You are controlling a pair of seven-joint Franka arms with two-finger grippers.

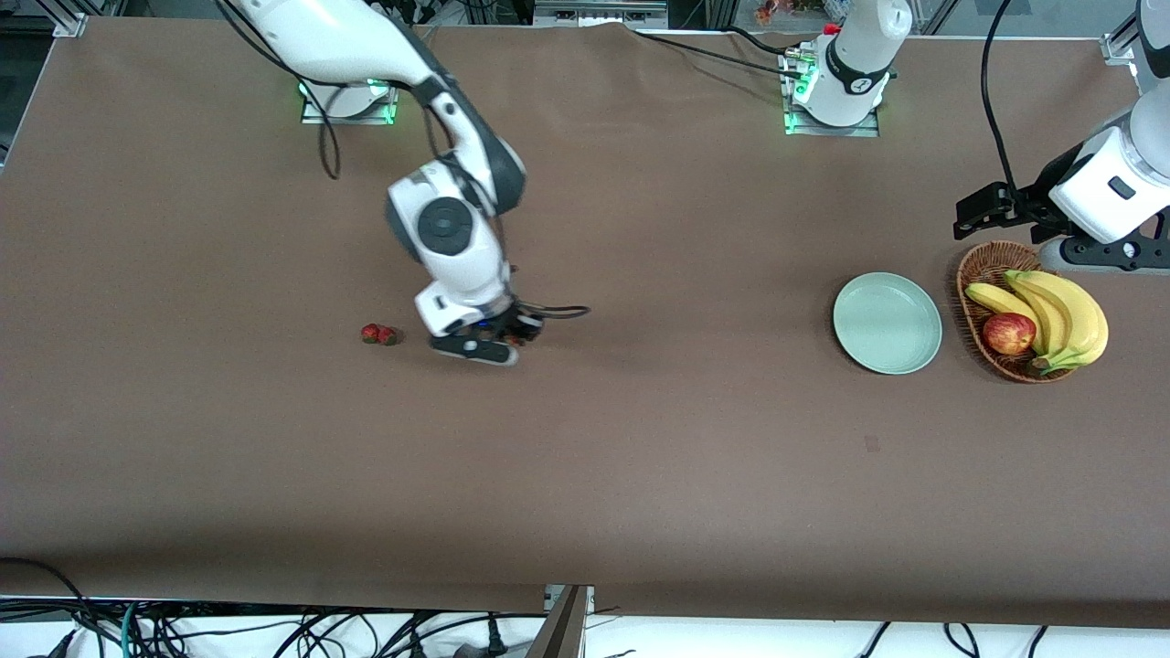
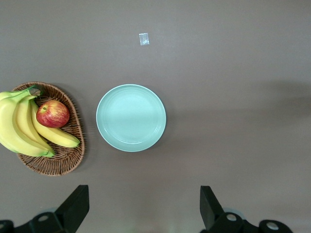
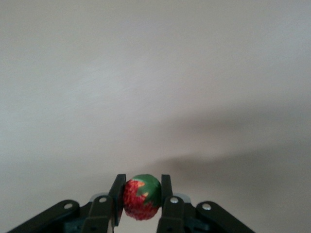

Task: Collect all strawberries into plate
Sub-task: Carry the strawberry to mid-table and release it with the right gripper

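My right gripper [image 1: 517,338] is shut on a strawberry [image 3: 141,197], red with a green cap, held between its fingertips low over the table near the middle. Two more strawberries [image 1: 378,334] lie together on the table beside it, toward the right arm's end. The mint-green plate [image 1: 887,323] sits bare toward the left arm's end and shows in the left wrist view [image 2: 130,117]. My left gripper [image 2: 144,206] is open and empty, held high above the table by the basket.
A brown wicker basket [image 1: 978,274] with bananas [image 1: 1060,315] and a red-yellow apple [image 1: 1008,333] stands beside the plate, at the left arm's end. A small pale scrap [image 2: 144,39] lies on the brown cloth nearer the front camera than the plate.
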